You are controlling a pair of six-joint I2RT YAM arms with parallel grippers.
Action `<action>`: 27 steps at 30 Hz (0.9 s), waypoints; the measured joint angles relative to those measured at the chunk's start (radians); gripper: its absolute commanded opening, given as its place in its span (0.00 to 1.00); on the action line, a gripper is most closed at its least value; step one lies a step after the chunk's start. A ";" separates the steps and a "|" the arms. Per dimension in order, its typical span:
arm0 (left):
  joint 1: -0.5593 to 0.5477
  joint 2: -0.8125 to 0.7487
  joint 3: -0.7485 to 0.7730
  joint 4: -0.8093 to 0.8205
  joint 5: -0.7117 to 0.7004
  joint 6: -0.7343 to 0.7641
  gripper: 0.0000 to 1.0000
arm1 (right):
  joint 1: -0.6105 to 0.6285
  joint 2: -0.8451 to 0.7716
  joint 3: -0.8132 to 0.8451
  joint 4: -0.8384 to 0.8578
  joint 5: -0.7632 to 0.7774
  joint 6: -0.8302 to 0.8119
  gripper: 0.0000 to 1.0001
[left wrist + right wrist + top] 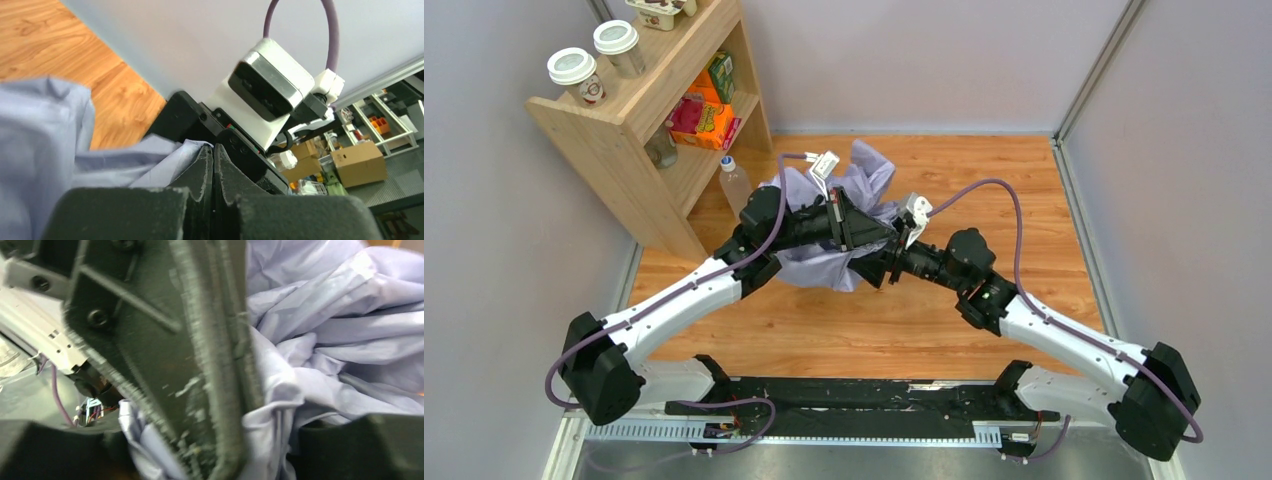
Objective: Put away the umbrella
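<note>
Umbrella (pixel 869 170), lavender fabric, bunched above surface (pixel 904 320) just beside shelf (pixel 639 110). Left claw (pixel 213 150) pinched closed beside a fold. Right claw (pixel 882 268) alongside, jaws apart around cloth. Step: gathering canopy. Next probably calls for the right claw to close.

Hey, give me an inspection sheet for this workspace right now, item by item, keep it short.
Surface: wooden table, wood-grain top.
Job's things: umbrella, crumpled fabric held above mid-table, not yet put away.
Clutter: bottle beside a shelf holding cups and snack boxes.
Grippers: left gripper, fingers shut beside the umbrella fabric; right gripper, fingers apart around it.
Cables: purple cables arch off both wrists, no snag seen.
Surroundings: grey walls on three sides.
</note>
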 measured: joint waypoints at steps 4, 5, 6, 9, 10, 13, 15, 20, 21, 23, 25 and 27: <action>-0.005 0.000 0.000 0.040 0.016 -0.033 0.00 | 0.016 -0.055 -0.014 -0.009 -0.047 -0.003 0.21; -0.009 0.000 0.000 0.046 0.026 -0.039 0.00 | 0.018 -0.072 -0.021 -0.018 -0.065 0.000 0.14; -0.014 0.000 0.000 0.052 0.033 -0.043 0.00 | 0.018 -0.084 -0.024 -0.024 -0.077 0.003 0.08; -0.030 0.002 0.000 0.065 0.040 -0.058 0.00 | 0.018 -0.116 -0.029 -0.054 -0.100 0.003 0.00; -0.032 0.002 0.000 0.066 0.042 -0.061 0.00 | 0.018 -0.124 -0.029 -0.065 -0.105 0.003 0.00; -0.039 0.009 0.001 0.066 0.053 -0.071 0.12 | 0.018 -0.146 -0.037 -0.092 -0.114 0.003 0.00; -0.044 0.018 0.006 0.061 0.065 -0.072 0.48 | 0.018 -0.168 -0.049 -0.112 -0.115 0.003 0.00; -0.051 0.025 0.110 -0.104 0.127 -0.005 0.71 | 0.006 -0.206 -0.076 -0.185 -0.094 0.018 0.00; -0.050 0.026 0.145 -0.174 0.128 0.030 0.71 | 0.005 -0.212 -0.076 -0.192 -0.085 0.023 0.00; -0.043 0.027 0.218 -0.314 0.124 0.101 0.71 | 0.005 -0.227 -0.082 -0.212 -0.062 0.035 0.00; -0.034 0.024 0.307 -0.449 0.103 0.187 0.72 | 0.005 -0.251 -0.101 -0.240 -0.029 0.050 0.00; -0.026 0.005 0.392 -0.589 0.049 0.287 0.72 | 0.005 -0.277 -0.113 -0.300 0.033 0.067 0.00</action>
